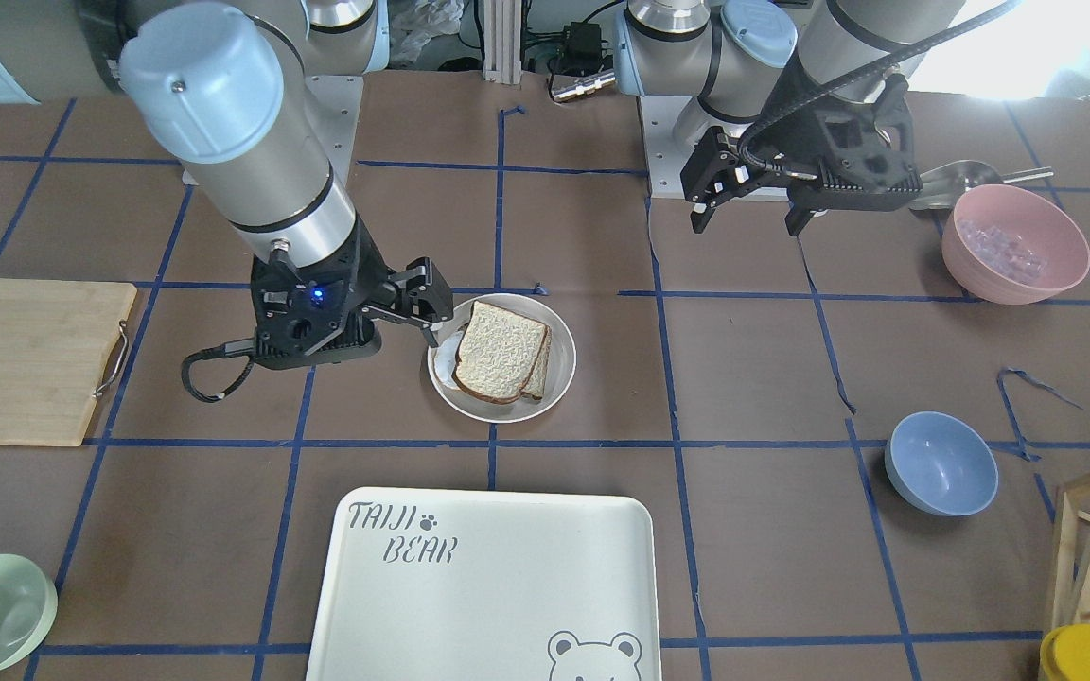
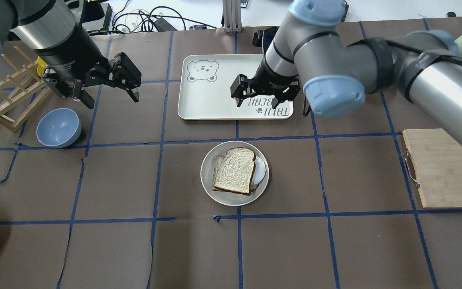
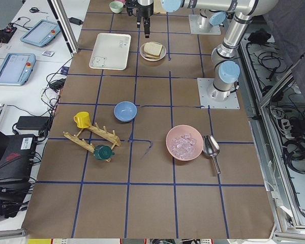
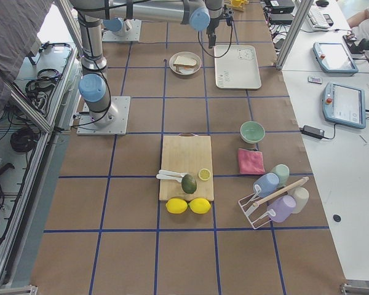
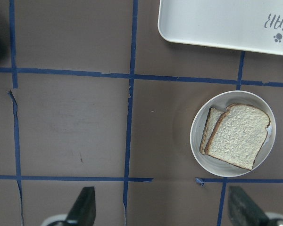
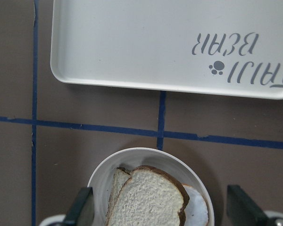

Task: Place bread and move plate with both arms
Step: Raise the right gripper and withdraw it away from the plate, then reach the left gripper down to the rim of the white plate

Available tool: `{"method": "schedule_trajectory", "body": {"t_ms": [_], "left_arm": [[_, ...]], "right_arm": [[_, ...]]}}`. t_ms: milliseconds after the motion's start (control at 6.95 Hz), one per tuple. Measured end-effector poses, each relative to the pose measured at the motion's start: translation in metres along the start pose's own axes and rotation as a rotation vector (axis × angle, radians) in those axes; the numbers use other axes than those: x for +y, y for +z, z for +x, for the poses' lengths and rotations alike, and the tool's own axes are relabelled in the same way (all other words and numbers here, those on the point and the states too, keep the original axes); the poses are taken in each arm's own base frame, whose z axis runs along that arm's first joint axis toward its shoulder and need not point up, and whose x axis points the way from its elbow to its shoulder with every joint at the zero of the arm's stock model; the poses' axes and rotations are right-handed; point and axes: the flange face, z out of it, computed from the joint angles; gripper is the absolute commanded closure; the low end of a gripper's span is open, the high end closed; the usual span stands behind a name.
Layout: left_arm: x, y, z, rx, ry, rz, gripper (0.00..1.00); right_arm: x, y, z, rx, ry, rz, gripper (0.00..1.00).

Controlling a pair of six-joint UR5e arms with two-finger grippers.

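The bread (image 2: 237, 170), domed with a dark crust, lies on top of a second slice on the round white plate (image 2: 207, 174) at mid-table. It also shows in the front view (image 1: 498, 352), the left wrist view (image 5: 238, 136) and the right wrist view (image 6: 148, 197). A white round piece (image 2: 260, 170) peeks from under the slices. My right gripper (image 2: 262, 102) is open and empty, hovering over the plate's far side (image 1: 436, 317). My left gripper (image 2: 111, 101) is open and empty, raised well to the plate's left (image 1: 747, 227).
The "TAIJI BEAR" tray (image 2: 215, 100) lies just beyond the plate. A blue bowl (image 2: 59, 127) and a wooden rack (image 2: 10, 100) are at the far left, a cutting board (image 2: 443, 168) at the right. A pink bowl (image 1: 1015, 243) sits near the left arm's base.
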Motion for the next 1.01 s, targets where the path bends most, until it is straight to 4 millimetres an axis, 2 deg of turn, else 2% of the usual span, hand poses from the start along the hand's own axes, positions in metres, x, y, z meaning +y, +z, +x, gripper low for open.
{"method": "schedule_trajectory", "body": {"t_ms": [288,432,575,719,863,1007], "left_arm": [[-0.001,-0.003,-0.001,-0.003,0.003,0.004,0.0],[-0.002,-0.002,-0.001,-0.003,0.0,-0.001,0.0],[-0.005,0.004,0.0,-0.005,-0.009,-0.016,0.0],[-0.008,0.015,0.001,-0.004,-0.037,-0.039,0.0],[-0.011,0.031,0.003,-0.003,-0.094,-0.072,0.0],[-0.012,0.055,0.01,-0.007,-0.157,-0.107,0.0]], "right_arm": [[0.026,-0.072,0.036,0.057,-0.02,-0.013,0.0],[0.043,-0.101,0.052,0.073,-0.033,0.004,0.0],[0.054,-0.117,0.059,0.078,-0.037,0.022,0.0],[0.059,-0.118,0.06,0.076,-0.02,0.022,0.0],[0.061,-0.11,0.062,0.072,0.011,0.01,0.0],[0.062,-0.103,0.058,0.074,0.02,0.019,0.0]]}}
